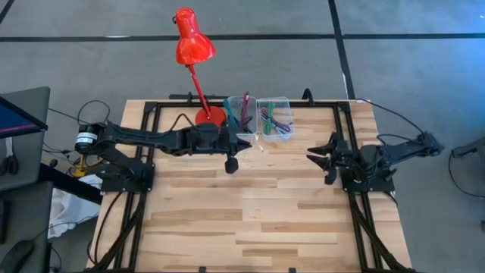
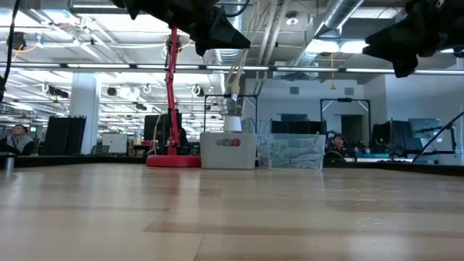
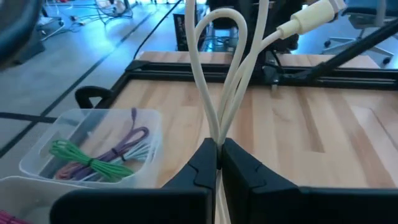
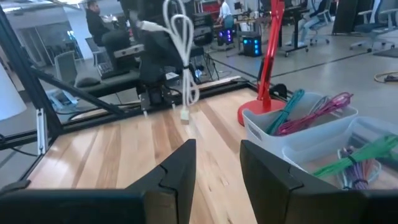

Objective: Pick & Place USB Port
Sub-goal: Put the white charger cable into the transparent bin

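Holding a cream-white looped USB cable (image 3: 219, 81) pinched between fully closed jaws of the left gripper (image 3: 218, 163), hanging it in the air near two clear plastic bins (image 1: 261, 117) of coloured cables. Waiting at the table's right side with the right gripper (image 4: 217, 163), jaws parted and gripping nothing.

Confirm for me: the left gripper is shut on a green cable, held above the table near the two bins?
Not quite. The cable is white, not green, as the left wrist view shows; the green ones lie in a bin. The rest holds: the left gripper is shut on it, above the table.
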